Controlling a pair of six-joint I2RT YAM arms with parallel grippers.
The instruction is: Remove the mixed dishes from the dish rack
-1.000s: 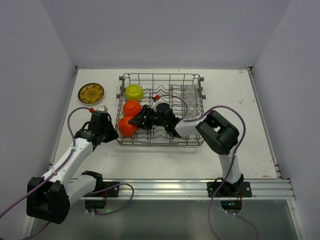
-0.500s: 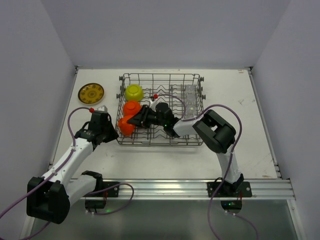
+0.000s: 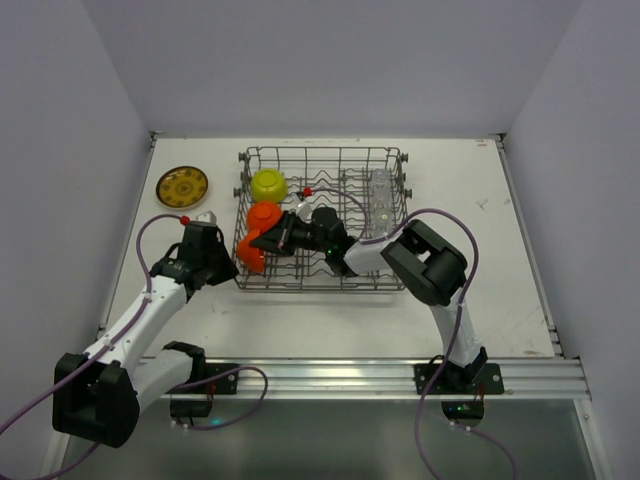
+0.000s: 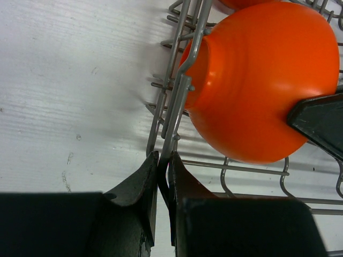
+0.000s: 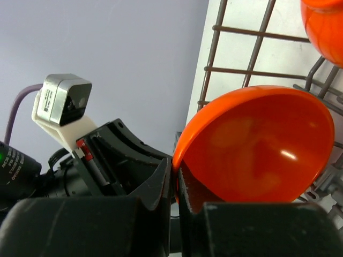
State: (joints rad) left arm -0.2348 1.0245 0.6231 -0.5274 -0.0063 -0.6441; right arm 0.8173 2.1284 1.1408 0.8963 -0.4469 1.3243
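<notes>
The grey wire dish rack [image 3: 330, 275] stands mid-table. In its left end are a yellow-green bowl [image 3: 268, 184] and two orange bowls, one behind [image 3: 264, 214] and one at the near-left corner [image 3: 249, 256], tipped on its side. My right gripper [image 3: 263, 241] is shut on that near bowl's rim; in the right wrist view the fingertips [image 5: 177, 172] pinch the rim of the orange bowl [image 5: 257, 144]. My left gripper [image 3: 231, 268] is shut on the rack's corner wire [image 4: 179, 101], jaws [image 4: 162, 163] tight around it, beside the orange bowl [image 4: 262, 80]. Clear glasses [image 3: 381, 195] stand at the rack's right end.
A brown-and-yellow patterned plate [image 3: 183, 185] lies on the white table [image 3: 480, 270] at far left, outside the rack. Grey walls close in on three sides. The left arm's wrist camera [image 5: 63, 101] shows just beyond the held bowl.
My right gripper has closed from open onto the near orange bowl's rim and reached slightly left, pushing the bowl toward the rack's corner. The left gripper has stayed on the rack wire.
</notes>
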